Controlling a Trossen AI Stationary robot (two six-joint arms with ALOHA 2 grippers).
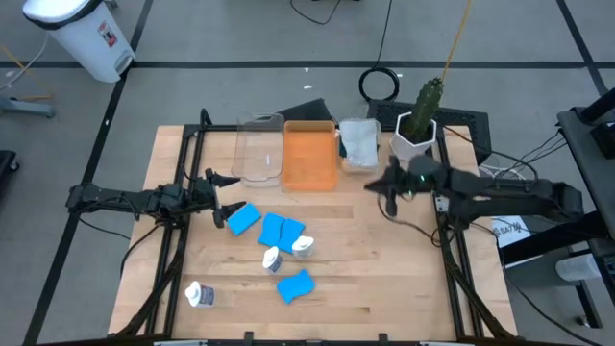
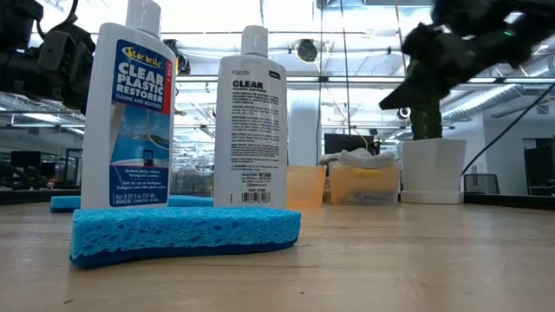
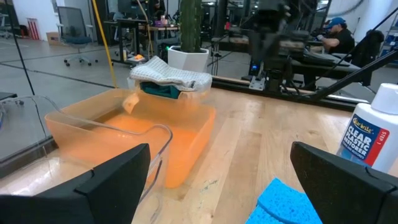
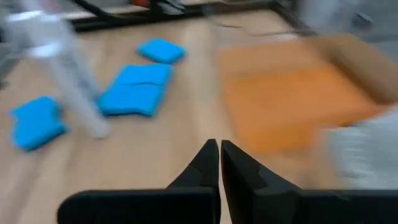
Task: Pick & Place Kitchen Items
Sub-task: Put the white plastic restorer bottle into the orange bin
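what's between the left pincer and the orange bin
A clear plastic container in the high view: the open left pincer sits beside a blue sponge, with the container before the orange bin.

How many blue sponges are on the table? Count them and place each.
4 sponges: one by the left gripper, two mid-table beside the bottles (touching), one farthest from the orange bin.
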